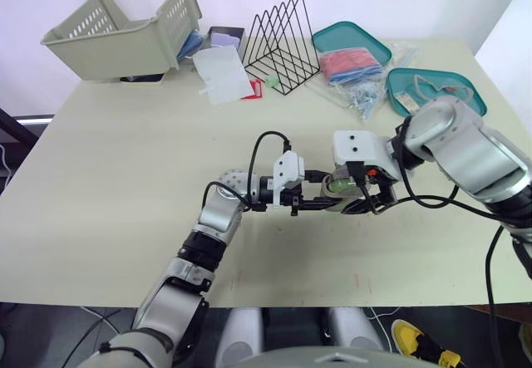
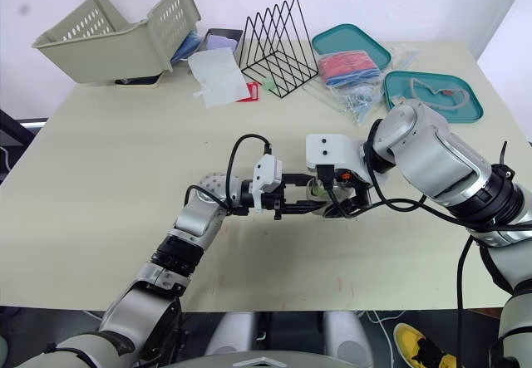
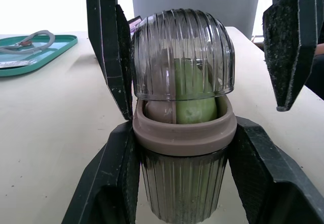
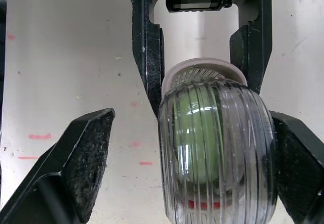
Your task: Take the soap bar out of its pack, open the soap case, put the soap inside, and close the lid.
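Soap case [image 3: 183, 173] over the middle of the table [image 1: 125, 177], green soap [image 3: 195, 107] inside, ribbed lid [image 3: 183, 52] on top.
Left gripper [image 1: 320, 205] is clamped on the case's lower half, likely to steady it so the lid can be pushed home. Its forearm reaches in low from the robot's left, fingers aimed at the right arm. Right gripper [image 4: 192, 128] meets it from the opposite side, wrist bent inward, jaws apart around the lid: one pad [image 4: 298, 173] against the lid, the other clear. Lid sits tilted off the taupe rim; it's not latched. Judged as the closing step, near the end.
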`<control>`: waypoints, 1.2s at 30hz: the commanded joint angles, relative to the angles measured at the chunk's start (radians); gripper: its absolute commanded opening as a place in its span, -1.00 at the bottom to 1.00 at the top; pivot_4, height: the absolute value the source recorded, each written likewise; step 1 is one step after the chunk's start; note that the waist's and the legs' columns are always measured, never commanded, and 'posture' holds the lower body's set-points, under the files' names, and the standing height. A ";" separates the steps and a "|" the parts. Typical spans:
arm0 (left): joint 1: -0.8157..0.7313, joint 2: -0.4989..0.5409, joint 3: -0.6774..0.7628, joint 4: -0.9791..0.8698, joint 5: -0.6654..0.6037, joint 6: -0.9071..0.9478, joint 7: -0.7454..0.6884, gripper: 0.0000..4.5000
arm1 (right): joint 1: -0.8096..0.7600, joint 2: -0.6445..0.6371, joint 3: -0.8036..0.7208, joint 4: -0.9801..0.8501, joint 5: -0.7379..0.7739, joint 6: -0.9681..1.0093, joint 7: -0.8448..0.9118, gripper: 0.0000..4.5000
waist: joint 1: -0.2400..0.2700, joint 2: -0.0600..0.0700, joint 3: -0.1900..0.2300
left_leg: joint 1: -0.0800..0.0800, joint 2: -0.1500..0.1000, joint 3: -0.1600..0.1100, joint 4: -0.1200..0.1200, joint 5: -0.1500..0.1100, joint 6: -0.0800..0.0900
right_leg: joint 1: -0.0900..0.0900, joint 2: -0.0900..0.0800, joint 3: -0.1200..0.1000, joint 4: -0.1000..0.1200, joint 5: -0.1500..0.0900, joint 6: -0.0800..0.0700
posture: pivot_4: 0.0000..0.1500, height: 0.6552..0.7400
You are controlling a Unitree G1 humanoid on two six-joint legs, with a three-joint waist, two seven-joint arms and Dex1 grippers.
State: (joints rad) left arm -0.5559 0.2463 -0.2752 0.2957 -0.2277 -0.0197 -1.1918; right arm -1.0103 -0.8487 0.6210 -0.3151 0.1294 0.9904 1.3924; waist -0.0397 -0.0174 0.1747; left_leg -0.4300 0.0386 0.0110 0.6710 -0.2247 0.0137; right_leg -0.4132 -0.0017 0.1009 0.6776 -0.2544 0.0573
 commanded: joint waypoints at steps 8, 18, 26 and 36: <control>-0.002 -0.005 -0.012 -0.007 0.010 -0.010 0.002 -0.13 | 0.033 -0.057 -0.058 0.016 0.013 -0.043 -0.014 0.95 | 0.001 0.000 0.000 | -0.001 0.000 0.000 0.000 0.000 0.000 | 0.000 0.000 0.000 -0.001 0.000 0.000 | 1.00 1.00; -0.001 0.003 -0.011 -0.008 0.008 -0.014 -0.009 -0.13 | 0.104 -0.129 -0.120 0.036 0.023 -0.058 -0.034 0.95 | 0.001 0.000 0.000 | -0.001 0.000 -0.001 0.000 0.000 0.000 | 0.000 0.000 -0.001 -0.001 0.000 0.000 | 1.00 1.00; -0.005 0.013 -0.006 -0.001 0.009 -0.017 -0.014 -0.13 | 0.313 -0.213 -0.314 0.041 0.083 -0.153 -0.076 0.95 | 0.000 0.000 0.000 | -0.001 0.000 -0.001 -0.001 0.000 0.000 | 0.000 0.000 -0.001 -0.001 0.000 0.000 | 1.00 1.00; -0.016 0.017 -0.002 0.011 0.007 -0.021 -0.020 -0.13 | 0.471 -0.185 -0.524 0.086 0.214 -0.197 -0.112 -0.79 | -0.001 0.000 0.000 | -0.001 0.000 -0.001 0.000 0.000 0.000 | 0.000 0.001 0.000 -0.001 0.000 0.000 | 1.00 1.00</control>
State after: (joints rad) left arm -0.5651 0.2574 -0.2782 0.2996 -0.2271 -0.0328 -1.2080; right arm -0.5388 -1.0339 0.1551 -0.2245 0.3161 0.8006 1.2903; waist -0.0411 -0.0176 0.1751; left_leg -0.4306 0.0384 0.0104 0.6706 -0.2247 0.0137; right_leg -0.4128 -0.0011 0.1008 0.6767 -0.2546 0.0575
